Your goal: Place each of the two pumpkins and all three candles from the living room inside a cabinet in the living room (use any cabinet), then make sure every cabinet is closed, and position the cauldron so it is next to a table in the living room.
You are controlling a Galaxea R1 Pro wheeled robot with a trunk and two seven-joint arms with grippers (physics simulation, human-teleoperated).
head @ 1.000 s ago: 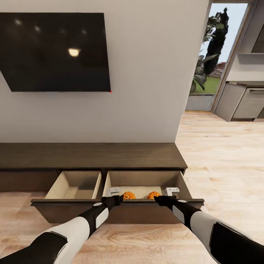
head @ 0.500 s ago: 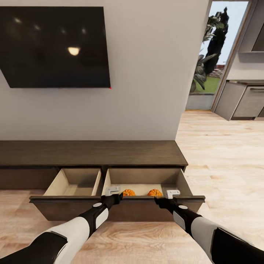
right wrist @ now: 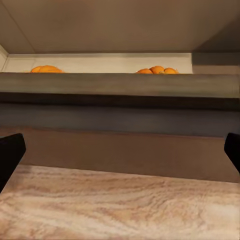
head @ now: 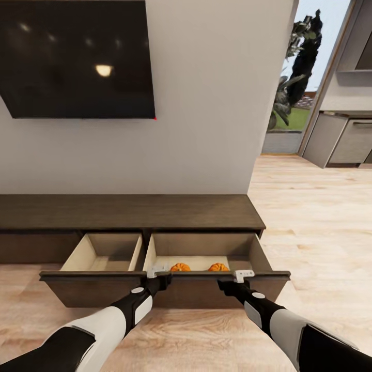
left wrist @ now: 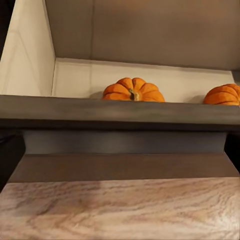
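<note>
Jaws of the right gripper (head: 228, 283) stand spread; the left gripper's (head: 164, 280) state is unclear. Push the dark-brown wooden console drawer (head: 206, 288) squarely toward twelve o'clock, two orange ribbed pumpkins (head: 180, 267) inside.

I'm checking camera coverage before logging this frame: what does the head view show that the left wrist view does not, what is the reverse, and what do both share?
Head view alone: the black wall-mounted TV, the long dark-brown wooden console top, the open empty left drawer, both arms with the left gripper and right gripper at the right drawer's front edge, and the doorway with greenery.

Left wrist view alone: a close look at one pumpkin's stem and the outer face of the drawer front.

Shared: the two bright-orange ribbed pumpkins in the pale-wood right drawer, and the light wooden floor.
</note>
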